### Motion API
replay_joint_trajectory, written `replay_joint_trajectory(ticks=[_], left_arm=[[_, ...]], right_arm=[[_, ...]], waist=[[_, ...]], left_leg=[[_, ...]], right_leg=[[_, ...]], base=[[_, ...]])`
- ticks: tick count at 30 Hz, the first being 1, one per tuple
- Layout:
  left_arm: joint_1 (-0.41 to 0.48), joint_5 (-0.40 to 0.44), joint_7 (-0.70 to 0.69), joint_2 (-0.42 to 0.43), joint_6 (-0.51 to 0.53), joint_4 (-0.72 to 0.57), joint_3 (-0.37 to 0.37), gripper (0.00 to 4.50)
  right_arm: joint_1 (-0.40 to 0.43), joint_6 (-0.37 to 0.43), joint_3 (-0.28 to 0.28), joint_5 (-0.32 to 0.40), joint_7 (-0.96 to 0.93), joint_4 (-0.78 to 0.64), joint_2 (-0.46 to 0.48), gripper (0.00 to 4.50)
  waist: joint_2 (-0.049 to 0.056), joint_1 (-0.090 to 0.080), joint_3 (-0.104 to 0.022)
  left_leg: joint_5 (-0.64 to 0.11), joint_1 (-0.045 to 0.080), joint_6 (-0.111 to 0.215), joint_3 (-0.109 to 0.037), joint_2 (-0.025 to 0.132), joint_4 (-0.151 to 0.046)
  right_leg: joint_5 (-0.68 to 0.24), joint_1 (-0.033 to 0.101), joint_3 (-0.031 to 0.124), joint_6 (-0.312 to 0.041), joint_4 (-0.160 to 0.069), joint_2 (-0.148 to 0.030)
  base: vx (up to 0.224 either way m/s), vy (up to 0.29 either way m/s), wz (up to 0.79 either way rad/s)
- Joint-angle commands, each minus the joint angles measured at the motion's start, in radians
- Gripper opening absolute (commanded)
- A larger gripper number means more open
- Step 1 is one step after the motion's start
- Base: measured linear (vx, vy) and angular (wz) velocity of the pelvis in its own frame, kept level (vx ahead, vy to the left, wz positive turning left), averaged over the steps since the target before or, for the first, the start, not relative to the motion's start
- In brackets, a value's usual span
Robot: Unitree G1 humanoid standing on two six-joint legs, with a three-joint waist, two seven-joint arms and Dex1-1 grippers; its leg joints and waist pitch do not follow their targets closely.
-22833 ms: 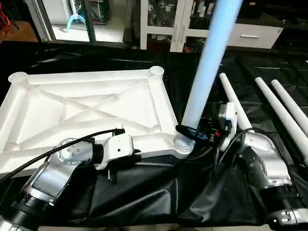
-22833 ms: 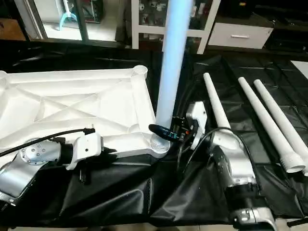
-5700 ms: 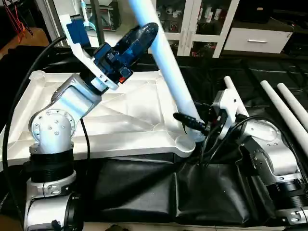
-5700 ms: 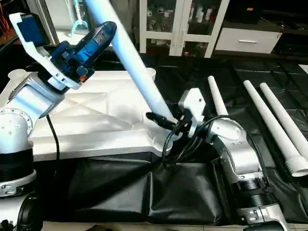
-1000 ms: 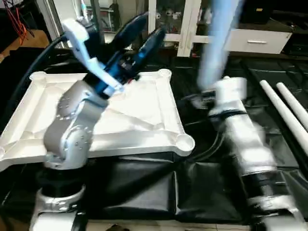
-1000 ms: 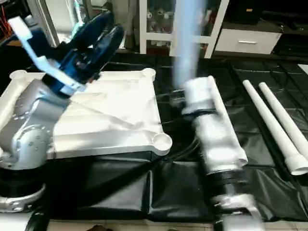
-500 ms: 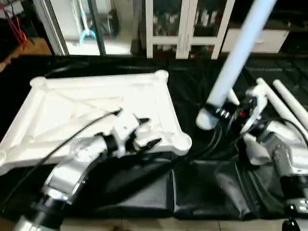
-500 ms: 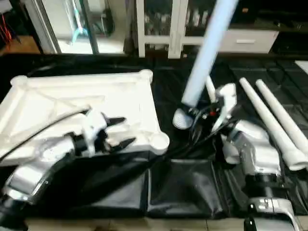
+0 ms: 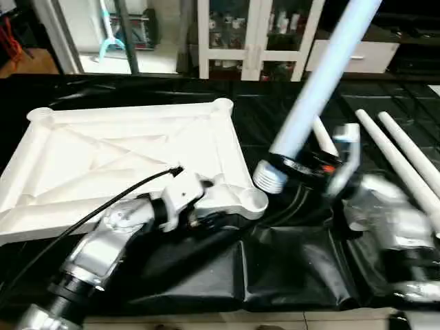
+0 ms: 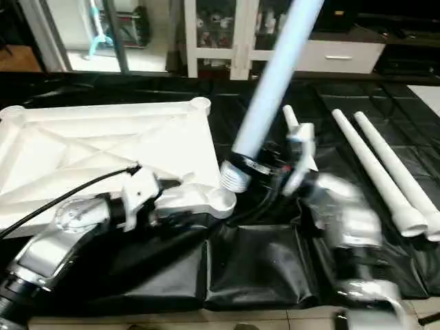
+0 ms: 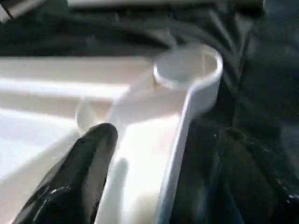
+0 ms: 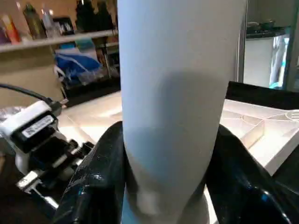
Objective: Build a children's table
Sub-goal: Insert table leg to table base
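Note:
The children's table top [image 9: 103, 158] lies upside down on black cloth, ribs facing up. My left gripper [image 9: 214, 212] is open at its near right rim, beside the round corner socket [image 9: 253, 199]. In the left wrist view one black finger [image 11: 74, 172] rests inside the rim and the other stands outside it over the cloth. My right gripper [image 9: 304, 167] is shut on a long white leg [image 9: 316, 89], held tilted with its top leaning away to the right. The leg's ribbed lower end [image 9: 268, 177] hangs just right of the corner socket, slightly above it.
Three more white legs [image 9: 395, 161] lie side by side on the black cloth [image 9: 295, 254] at the right. A white glass-door cabinet [image 9: 254, 34] stands behind. The cloth's front edge runs close to the picture's bottom.
My left arm has come down from its raised pose and its gripper now sits at the top's near right rim. My right gripper has carried the leg's lower end left toward the corner socket.

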Motion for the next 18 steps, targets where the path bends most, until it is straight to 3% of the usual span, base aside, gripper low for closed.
replay_joint_trajectory(ticks=[1, 6, 10, 13, 18], left_arm=[[-0.023, 0.017, -0.033, 0.024, -0.014, 0.017, -0.009, 3.81], [-0.047, 0.036, -0.095, 0.067, -0.045, 0.091, -0.002, 3.81], [-0.082, 0.037, -0.128, 0.082, -0.064, 0.148, 0.013, 3.81], [-0.091, 0.022, -0.16, 0.085, -0.057, 0.151, 0.014, 3.53], [-0.097, -0.001, -0.235, 0.079, -0.054, 0.166, 0.005, 3.04]], right_arm=[[-0.018, -0.021, 0.01, -0.013, -0.004, -0.003, -0.002, 1.89], [-0.026, -0.019, 0.04, -0.014, 0.033, -0.022, 0.01, 1.89], [-0.036, -0.049, 0.058, -0.038, 0.078, 0.004, 0.005, 1.89], [-0.034, -0.069, 0.068, -0.053, 0.092, 0.01, -0.012, 1.89], [-0.015, -0.149, 0.065, -0.092, 0.071, 0.002, -0.033, 1.89]], waist=[[0.002, -0.001, -0.052], [-0.004, -0.001, -0.041], [-0.001, -0.003, -0.035], [0.001, -0.005, -0.031], [0.004, -0.008, -0.028]], left_leg=[[-0.147, 0.031, 0.058, -0.032, 0.047, -0.081], [-0.187, 0.033, 0.045, -0.032, 0.049, -0.087], [-0.211, 0.035, 0.024, -0.034, 0.05, -0.092], [-0.225, 0.036, 0.015, -0.035, 0.052, -0.094], [-0.208, 0.036, 0.026, -0.032, 0.051, -0.094]], right_leg=[[-0.064, 0.032, 0.032, -0.263, -0.09, -0.063], [-0.085, 0.028, 0.035, -0.266, -0.093, -0.065], [-0.093, 0.027, 0.035, -0.267, -0.091, -0.066], [-0.09, 0.029, 0.037, -0.281, -0.092, -0.07], [-0.077, 0.03, 0.038, -0.289, -0.094, -0.07]], base=[[0.0, 0.0, 0.0], [0.0, 0.0, 0.0], [0.0, 0.0, 0.0], [0.0, 0.0, 0.0], [0.0, 0.0, 0.0]])
